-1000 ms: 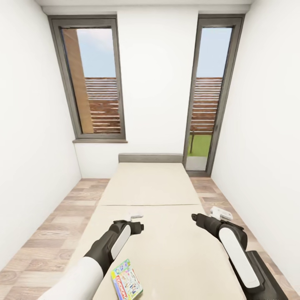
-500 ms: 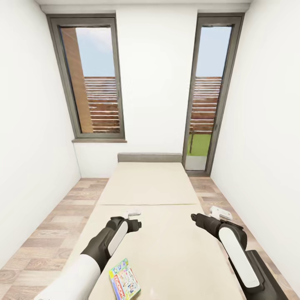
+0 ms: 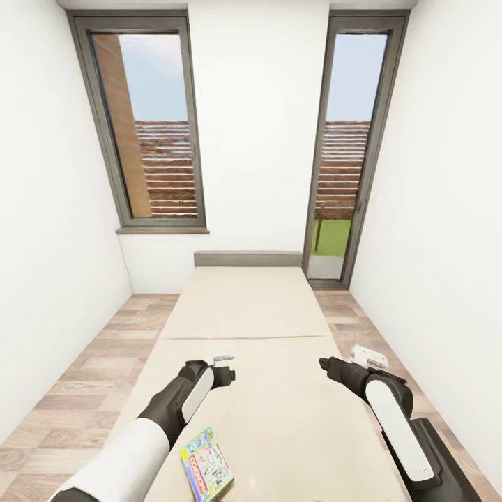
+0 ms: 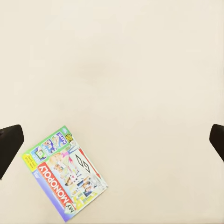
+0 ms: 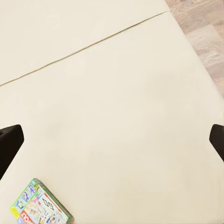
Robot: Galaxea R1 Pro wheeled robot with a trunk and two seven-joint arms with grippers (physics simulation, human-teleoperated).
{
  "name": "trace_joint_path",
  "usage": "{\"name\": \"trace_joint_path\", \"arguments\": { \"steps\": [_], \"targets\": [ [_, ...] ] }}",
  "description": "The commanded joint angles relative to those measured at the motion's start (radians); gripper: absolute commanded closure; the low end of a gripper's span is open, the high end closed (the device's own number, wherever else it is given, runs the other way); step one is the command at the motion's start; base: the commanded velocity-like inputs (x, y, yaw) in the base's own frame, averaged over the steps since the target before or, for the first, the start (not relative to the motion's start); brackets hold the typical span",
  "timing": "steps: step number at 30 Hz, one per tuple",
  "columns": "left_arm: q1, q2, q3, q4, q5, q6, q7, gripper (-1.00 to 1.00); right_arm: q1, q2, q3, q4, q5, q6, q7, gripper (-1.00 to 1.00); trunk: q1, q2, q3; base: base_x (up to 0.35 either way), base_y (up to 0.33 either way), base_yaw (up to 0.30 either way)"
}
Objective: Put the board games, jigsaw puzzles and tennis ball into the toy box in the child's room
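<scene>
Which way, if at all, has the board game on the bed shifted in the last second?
No. In the head view the board game keeps the same gap to the mattress seam. The whole picture slid slightly, so the camera moved, not the box.

White walls (image 3: 265,139) are enclosing a narrow room; two tall dark-framed windows (image 3: 143,132) are letting in daylight behind a beige bed (image 3: 251,307), with wood-plank floor (image 3: 90,362) running along both its sides

Board game (image 3: 206,465) lies on near end of bed (image 3: 279,404), headboard (image 3: 247,259) far, windows (image 3: 150,132) behind.
</scene>
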Motion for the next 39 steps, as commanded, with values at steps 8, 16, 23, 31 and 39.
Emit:
{"name": "trace_joint_path", "arguments": {
  "steps": [8,16,23,31,39],
  "targets": [
    [-0.001,0.001,-0.005,0.0,0.01,-0.003,0.001,-1.0,-0.001,-0.001,0.006,-0.001,-0.009,0.001,-0.01,-1.0,0.001,-0.002,-0.015,0.0,0.0,-0.069],
    [-0.001,0.007,-0.006,0.0,0.004,-0.004,0.007,-1.0,-0.001,-0.001,0.007,-0.001,-0.009,0.003,-0.01,-1.0,0.001,-0.002,-0.028,0.04,0.025,-0.049],
    [-0.001,0.033,-0.006,-0.001,0.006,-0.012,0.008,-1.0,-0.001,-0.003,0.007,-0.001,-0.009,0.007,-0.009,-1.0,0.001,-0.002,-0.039,0.038,0.027,-0.007],
    [-0.001,0.036,-0.007,-0.002,0.005,-0.022,0.009,-1.0,-0.001,0.0,0.009,-0.001,-0.009,0.016,-0.009,-1.0,0.001,-0.002,-0.052,0.004,0.003,-0.001],
    [-0.001,0.037,-0.007,-0.002,0.004,-0.023,0.01,-1.0,-0.001,0.0,0.01,-0.001,-0.009,0.016,-0.007,-1.0,0.001,-0.002,-0.066,0.0,0.0,0.0]
  ]
}}
